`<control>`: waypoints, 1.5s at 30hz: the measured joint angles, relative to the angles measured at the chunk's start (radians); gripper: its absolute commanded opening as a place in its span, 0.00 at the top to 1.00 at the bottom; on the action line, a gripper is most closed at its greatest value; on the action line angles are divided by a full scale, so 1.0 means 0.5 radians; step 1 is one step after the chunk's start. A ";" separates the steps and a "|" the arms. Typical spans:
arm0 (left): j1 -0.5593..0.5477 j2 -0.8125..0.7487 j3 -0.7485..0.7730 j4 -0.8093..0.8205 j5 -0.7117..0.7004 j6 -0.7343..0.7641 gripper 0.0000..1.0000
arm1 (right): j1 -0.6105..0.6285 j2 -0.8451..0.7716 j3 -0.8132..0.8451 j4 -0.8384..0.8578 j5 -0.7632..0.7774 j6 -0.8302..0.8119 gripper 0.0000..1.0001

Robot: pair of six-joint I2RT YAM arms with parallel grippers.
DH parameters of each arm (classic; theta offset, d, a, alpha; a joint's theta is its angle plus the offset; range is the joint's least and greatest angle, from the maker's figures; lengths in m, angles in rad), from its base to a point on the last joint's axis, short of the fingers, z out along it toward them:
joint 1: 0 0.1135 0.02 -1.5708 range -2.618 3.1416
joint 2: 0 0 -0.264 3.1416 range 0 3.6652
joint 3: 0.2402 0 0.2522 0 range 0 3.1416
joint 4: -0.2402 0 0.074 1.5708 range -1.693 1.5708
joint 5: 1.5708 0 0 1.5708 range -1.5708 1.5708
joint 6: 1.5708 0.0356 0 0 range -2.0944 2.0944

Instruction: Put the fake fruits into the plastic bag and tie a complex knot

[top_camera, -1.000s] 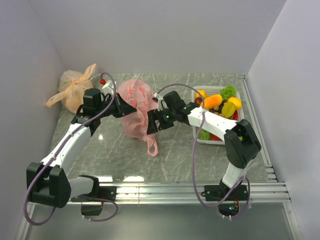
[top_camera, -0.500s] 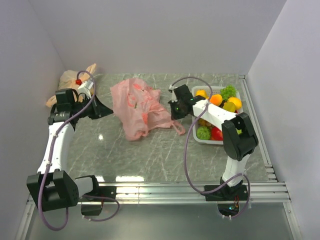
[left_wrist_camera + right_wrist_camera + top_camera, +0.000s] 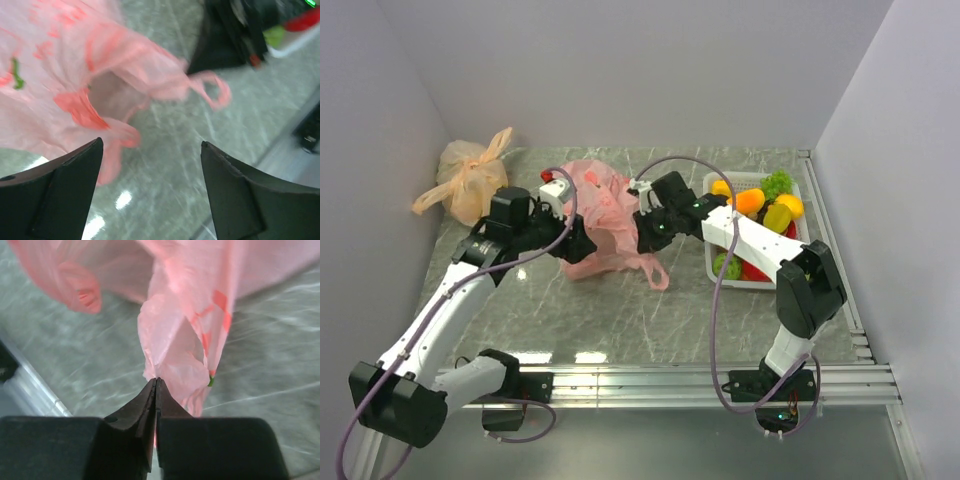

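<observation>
The pink plastic bag (image 3: 600, 203) lies crumpled at mid-table with a handle loop (image 3: 655, 272) trailing toward the front. My right gripper (image 3: 645, 232) is at the bag's right edge and is shut on a fold of the plastic bag (image 3: 172, 347); pink film shows between the pressed jaws. My left gripper (image 3: 578, 245) hovers at the bag's near left side, open, with nothing between its fingers (image 3: 65, 180). The bag's mouth (image 3: 107, 90) gapes just beyond them. The fake fruits (image 3: 748, 202) lie in the white basket (image 3: 709, 256) on the right.
A pale orange knotted bag (image 3: 470, 180) sits in the back left corner. The basket stands close to the right arm's forearm. Walls enclose the table on the left, back and right, and a metal rail (image 3: 700, 375) runs along the front edge.
The left gripper swung from the back left to the bag's near left side. The right gripper moved left and forward with the bag's edge. The bag has bunched up.
</observation>
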 measured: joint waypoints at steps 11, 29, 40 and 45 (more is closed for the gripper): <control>-0.230 0.318 -0.111 0.297 -0.727 -0.018 0.04 | 0.039 -0.082 0.000 0.077 0.169 0.187 0.11; -0.169 0.644 -0.136 0.427 -0.653 -0.196 1.00 | 0.114 0.444 -0.018 0.398 0.623 0.502 0.44; 0.368 0.391 -0.096 0.016 -0.402 0.356 1.00 | -0.148 0.275 -0.156 0.446 0.657 0.315 1.00; 0.404 0.328 -0.005 -0.224 -0.179 0.748 0.63 | -0.209 0.172 -0.150 0.376 0.363 0.208 1.00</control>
